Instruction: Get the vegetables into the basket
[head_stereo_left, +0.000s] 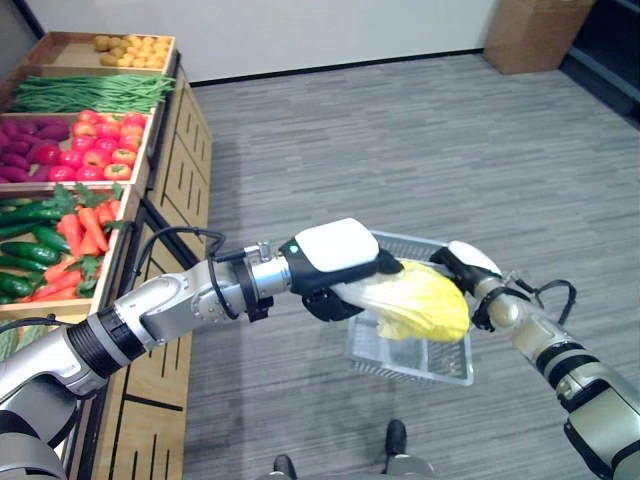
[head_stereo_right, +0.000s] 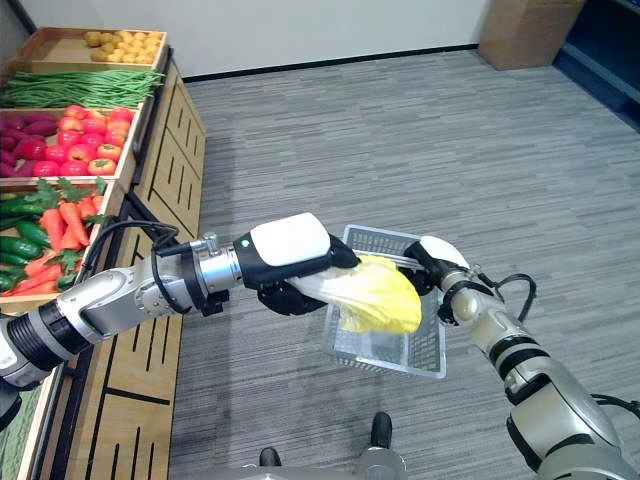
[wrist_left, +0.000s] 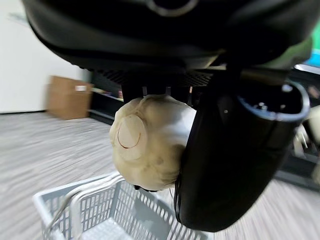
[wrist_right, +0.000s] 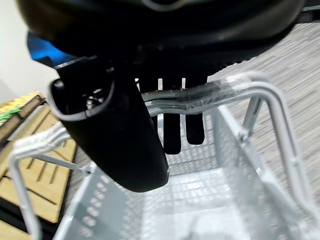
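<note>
In the middle of the left eye view, the left hand (head_stereo_left: 335, 268) grips a pale yellow cabbage (head_stereo_left: 420, 300), its fingers and thumb curled round the whitish stem end. The leafy yellow end points toward the right of the frame and hangs directly above the grey mesh basket (head_stereo_left: 440, 362). In the left wrist view the cabbage's cut base (wrist_left: 129, 134) faces the camera, wedged between the dark thumb (wrist_left: 235, 160) and the fingers, with a corner of the basket (wrist_left: 95, 210) below it.

The right hand (head_stereo_left: 465, 268) comes in from the lower right of the frame and holds the basket by its handle, so the basket hangs above the grey carpet floor (head_stereo_left: 400, 140) (it does not rest on anything visible). In the right wrist view the fingers (wrist_right: 182, 125) are hooked over the wrapped handle bar (wrist_right: 210, 92), and the mesh interior of the basket (wrist_right: 200, 195) lies beneath.

At the upper left of the left eye view stands a wooden produce stand (head_stereo_left: 185, 150) with tilted bins: potatoes (head_stereo_left: 130, 50) at the top, then green beans (head_stereo_left: 90, 93), red tomatoes (head_stereo_left: 100, 148) beside purple vegetables (head_stereo_left: 25, 150), and lower down carrots (head_stereo_left: 85, 230) next to cucumbers (head_stereo_left: 25, 250). A cardboard box (head_stereo_left: 535, 32) sits against the wall at the upper right.
</note>
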